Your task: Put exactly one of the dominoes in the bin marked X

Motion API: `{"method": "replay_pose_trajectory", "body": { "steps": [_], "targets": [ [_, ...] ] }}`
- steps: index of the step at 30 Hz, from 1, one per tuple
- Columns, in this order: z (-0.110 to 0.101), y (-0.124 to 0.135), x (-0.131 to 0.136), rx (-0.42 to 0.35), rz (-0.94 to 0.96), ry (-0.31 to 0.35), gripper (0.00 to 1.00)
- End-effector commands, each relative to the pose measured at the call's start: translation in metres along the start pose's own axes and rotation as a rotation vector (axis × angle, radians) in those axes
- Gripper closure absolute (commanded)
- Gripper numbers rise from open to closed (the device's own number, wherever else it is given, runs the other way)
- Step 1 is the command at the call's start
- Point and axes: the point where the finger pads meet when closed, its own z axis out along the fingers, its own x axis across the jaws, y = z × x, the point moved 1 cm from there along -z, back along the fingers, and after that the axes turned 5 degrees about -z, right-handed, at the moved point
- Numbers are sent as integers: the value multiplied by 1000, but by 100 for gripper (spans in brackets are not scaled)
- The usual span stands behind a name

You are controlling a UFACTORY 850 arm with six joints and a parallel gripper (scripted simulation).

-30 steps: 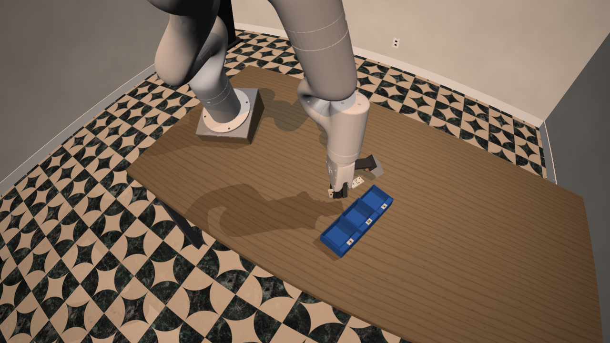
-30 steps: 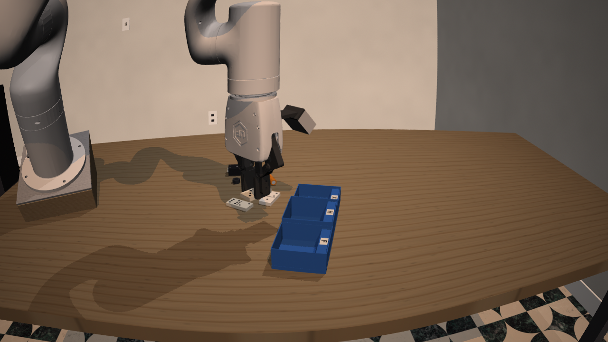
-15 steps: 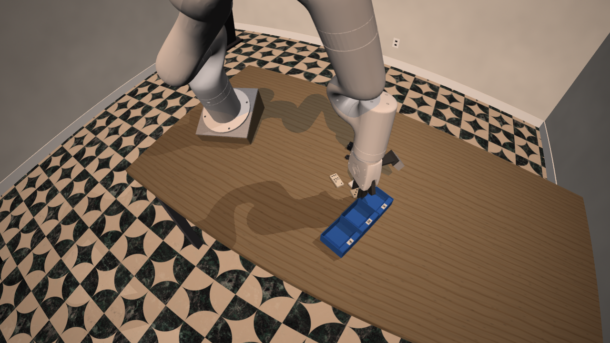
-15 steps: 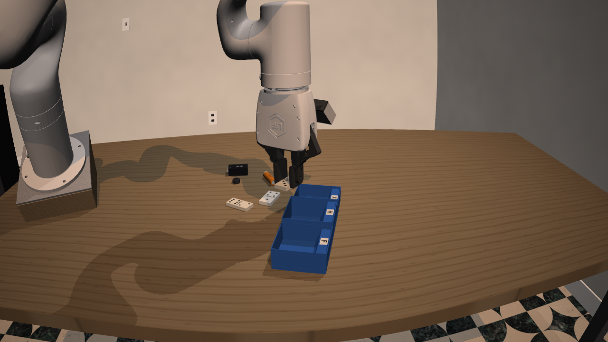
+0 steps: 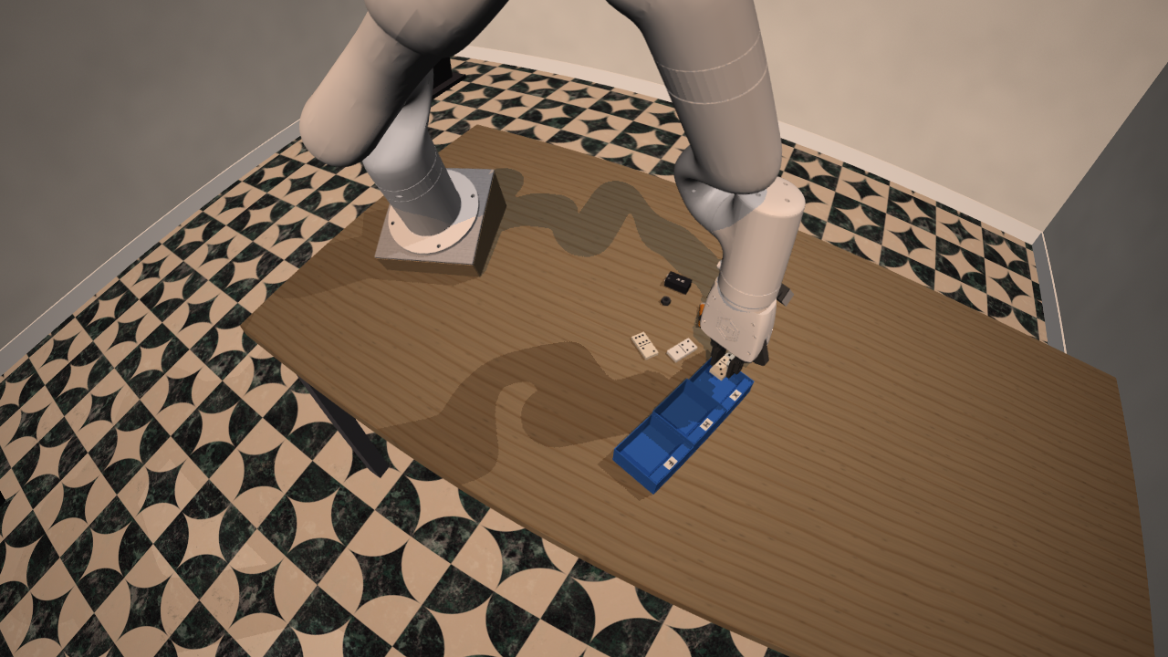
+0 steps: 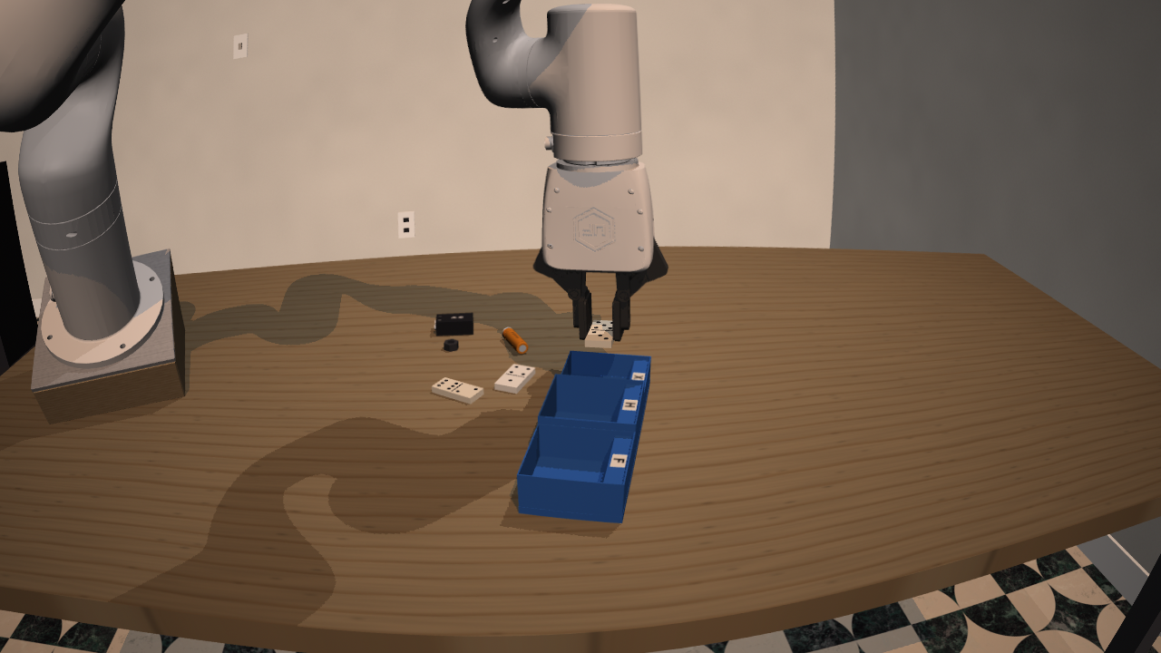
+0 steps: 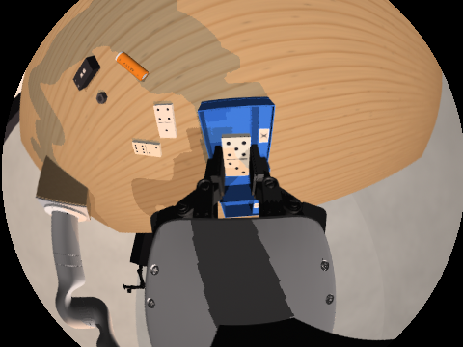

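Gripper (image 6: pixel 600 331) is closed on one domino (image 6: pixel 599 333), held above the X bin (image 6: pixel 604 365), the end compartment of the blue tray. Two dominoes (image 6: pixel 456 389) (image 6: pixel 514 377) lie on the table (image 6: pixel 812 422) just beside the tray.

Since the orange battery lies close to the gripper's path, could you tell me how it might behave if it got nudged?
The orange battery is a cylinder lying on its side on the flat table, so a sideways nudge would probably set it rolling. It looks rigid and smooth, so it might slide if pushed endwise. Nothing touches it to stop it.
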Motion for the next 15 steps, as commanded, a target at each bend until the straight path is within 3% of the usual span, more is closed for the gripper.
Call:
{"method": "replay_pose_trajectory", "body": {
  "steps": [1,15],
  "targets": [
    [0,-1,3,2,-28,-40,100],
    [0,3,-1,1,-28,-40,100]
  ]
}}
